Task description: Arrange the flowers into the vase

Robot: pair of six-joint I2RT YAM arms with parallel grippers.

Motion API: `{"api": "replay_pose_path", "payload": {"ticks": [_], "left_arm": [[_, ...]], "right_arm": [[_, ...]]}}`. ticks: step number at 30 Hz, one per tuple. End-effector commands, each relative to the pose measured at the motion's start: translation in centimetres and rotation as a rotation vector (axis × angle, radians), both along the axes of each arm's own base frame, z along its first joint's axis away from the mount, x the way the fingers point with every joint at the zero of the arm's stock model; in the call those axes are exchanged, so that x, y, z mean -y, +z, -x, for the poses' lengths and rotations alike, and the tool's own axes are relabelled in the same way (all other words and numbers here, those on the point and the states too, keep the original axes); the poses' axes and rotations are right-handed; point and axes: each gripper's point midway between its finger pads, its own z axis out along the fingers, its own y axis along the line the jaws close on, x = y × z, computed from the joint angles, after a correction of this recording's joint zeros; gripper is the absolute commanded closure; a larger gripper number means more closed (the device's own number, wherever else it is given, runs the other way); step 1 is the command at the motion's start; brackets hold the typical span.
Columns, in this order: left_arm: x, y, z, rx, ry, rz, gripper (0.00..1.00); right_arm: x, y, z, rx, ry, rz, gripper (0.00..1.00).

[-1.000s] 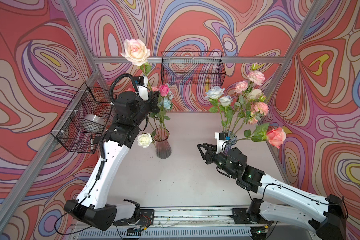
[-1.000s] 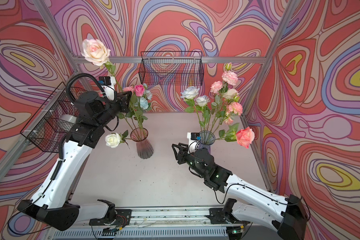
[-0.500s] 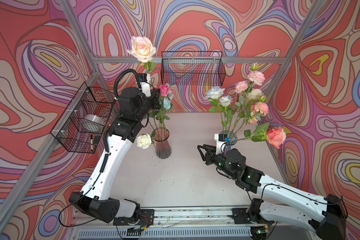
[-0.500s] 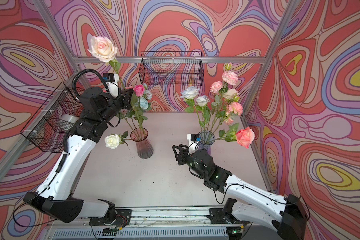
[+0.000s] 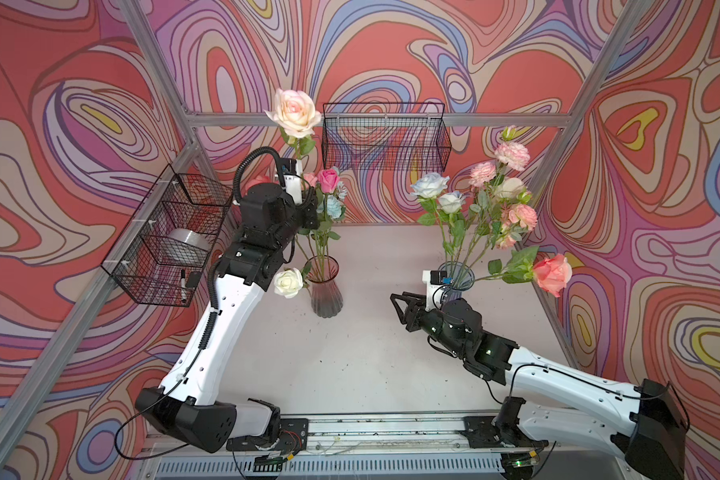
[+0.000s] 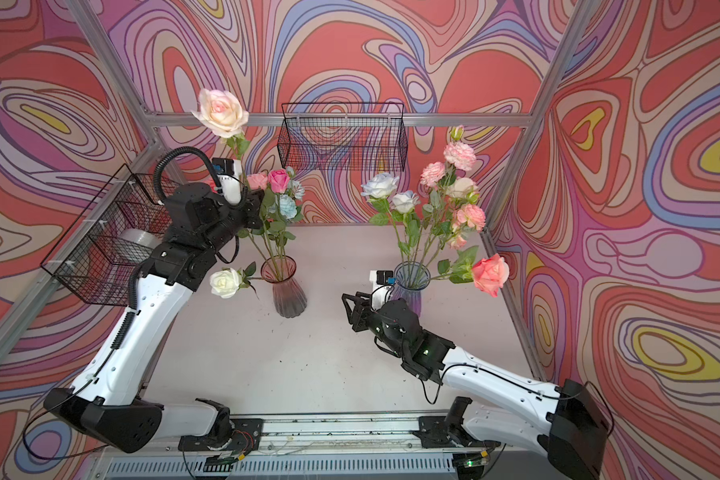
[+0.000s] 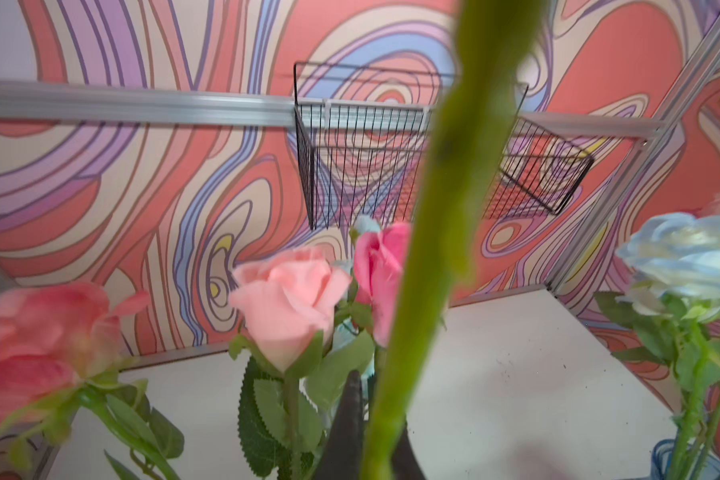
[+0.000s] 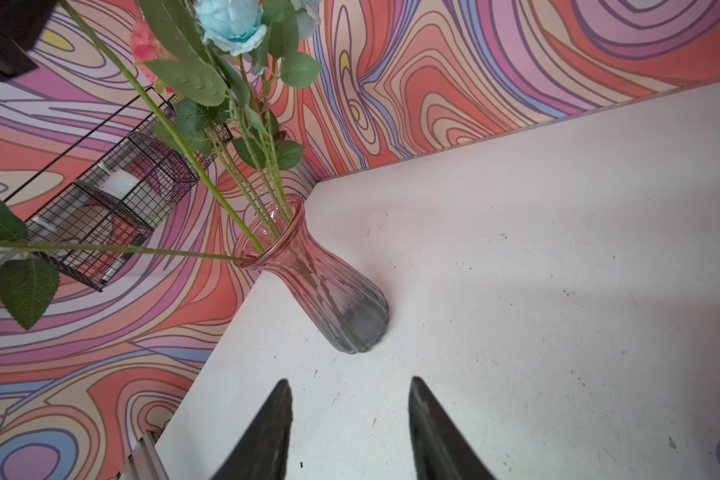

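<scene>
**Left end effector** (image 5: pixel 308 207): raised above the pink glass vase (image 5: pixel 324 286). Jaws are closed narrowly on the green stem (image 7: pixel 445 208) of a cream-pink rose (image 5: pixel 294 107). The bloom stands highest of all in both top views, in front of the back rail. In the right wrist view the stem slants down and its lower end meets the vase mouth.

**Pink glass vase:** upright on the counter (image 5: pixel 350 357), left of centre. Holds several flowers, among them a deep pink rose (image 5: pixel 328 178), a pale blue bloom (image 5: pixel 333 206) and a light pink rose (image 7: pixel 285 299). A white rose (image 5: pixel 288 282) droops sideways over the rim, just beside the left arm.

**Blue glass vase** (image 5: pixel 457 277): upright, toward the right rear of the counter. Holds a taller bunch with a blue-white rose (image 5: pixel 430 185) and pink carnations (image 5: pixel 512 154). A coral rose (image 5: pixel 551 274) leans out low toward the right wall.

**Right end effector** (image 5: pixel 400 300): well above the counter, just in front of the blue glass vase and pointing toward the pink one. Jaws are moderately apart and hold nothing.

**Wire baskets:**
- Back-wall basket (image 5: pixel 385 137).
- Left-wall basket (image 5: pixel 167 237), containing a silver tape roll (image 5: pixel 188 241) and a marker (image 5: pixel 182 286).
</scene>
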Motion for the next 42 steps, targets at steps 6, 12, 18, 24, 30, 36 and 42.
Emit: {"api": "replay_pose_path", "payload": {"ticks": [6, 12, 18, 24, 30, 36, 42], "left_arm": [[0.6, -3.1, -0.2, -0.060, -0.026, 0.028, 1.00], [1.7, -4.3, 0.0, -0.127, -0.095, 0.004, 0.68], [1.3, -5.0, 1.5, -0.232, -0.102, -0.049, 0.23], [-0.7, -4.0, 4.1, -0.205, -0.041, -0.052, 0.23], [-1.1, -1.1, 7.2, -0.148, -0.060, 0.004, 0.22], [-2.3, 2.9, 10.2, -0.077, -0.039, 0.034, 0.23], [-6.3, 3.8, 14.9, -0.038, 0.104, 0.040, 0.22]], "right_arm": [[-0.8, -0.7, -0.2, -0.008, 0.020, 0.012, 0.53], [-1.0, -1.1, -0.3, -0.020, 0.023, 0.016, 0.53], [-1.3, -1.1, -0.5, -0.030, 0.023, 0.011, 0.53], [-1.9, -1.2, -0.6, -0.046, 0.038, 0.004, 0.53], [-2.1, -1.4, -0.6, -0.060, 0.047, 0.001, 0.53], [-1.9, -1.2, -0.7, -0.065, 0.035, 0.042, 0.53], [-0.8, 0.0, -0.5, -0.057, 0.022, 0.134, 0.53]]}}
